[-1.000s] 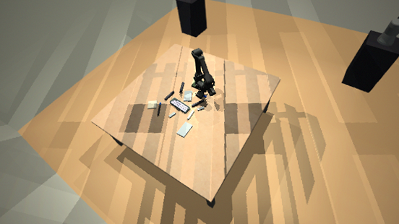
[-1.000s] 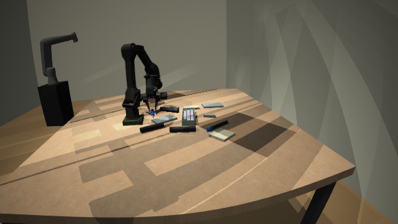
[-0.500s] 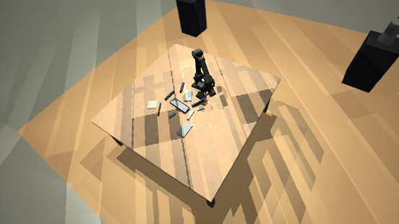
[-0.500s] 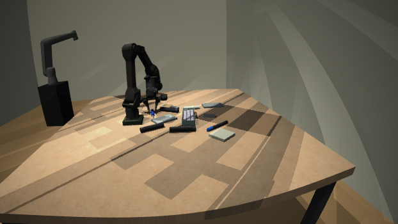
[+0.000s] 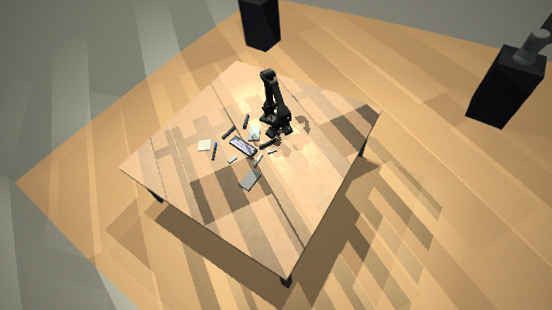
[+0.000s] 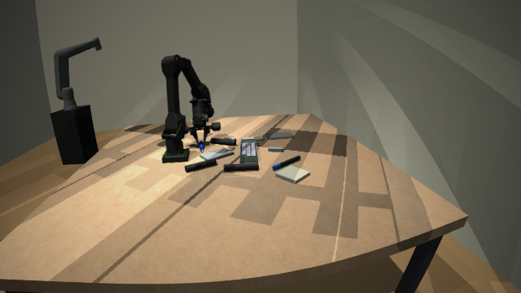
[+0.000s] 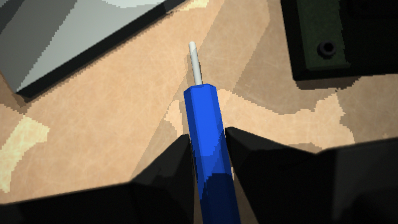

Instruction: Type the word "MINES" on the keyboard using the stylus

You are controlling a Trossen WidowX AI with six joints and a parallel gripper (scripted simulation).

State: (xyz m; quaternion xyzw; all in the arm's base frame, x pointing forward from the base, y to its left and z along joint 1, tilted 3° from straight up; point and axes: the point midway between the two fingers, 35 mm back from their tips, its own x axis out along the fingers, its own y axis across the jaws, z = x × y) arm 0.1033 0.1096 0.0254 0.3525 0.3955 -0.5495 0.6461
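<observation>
The stylus (image 7: pixel 206 115) (image 6: pixel 201 146) has a blue body and a thin white tip. In the wrist view it lies between the fingers, its tip pointing up the frame. My gripper (image 7: pixel 207 139) (image 6: pixel 202 142) is shut on its blue body, with a finger against each side, low over the desk beside the arm's base. Whether the stylus still touches the desk cannot be told. The keyboard (image 5: pixel 242 146) (image 6: pixel 249 149), with pale keys in a dark case, lies on the desk away from the gripper. Its letters are too small to read.
A grey slab (image 7: pixel 85 45) (image 6: pixel 216 154) lies between gripper and keyboard. The arm's green base (image 7: pixel 325 30) (image 6: pixel 176 157) is close on the other side. Black bars (image 6: pixel 201 165) (image 6: pixel 241 167) (image 6: pixel 224 141), a black-and-blue pen (image 6: pixel 286 162), a pale pad (image 6: pixel 292 174) and a flat grey block (image 5: pixel 250 180) surround the keyboard.
</observation>
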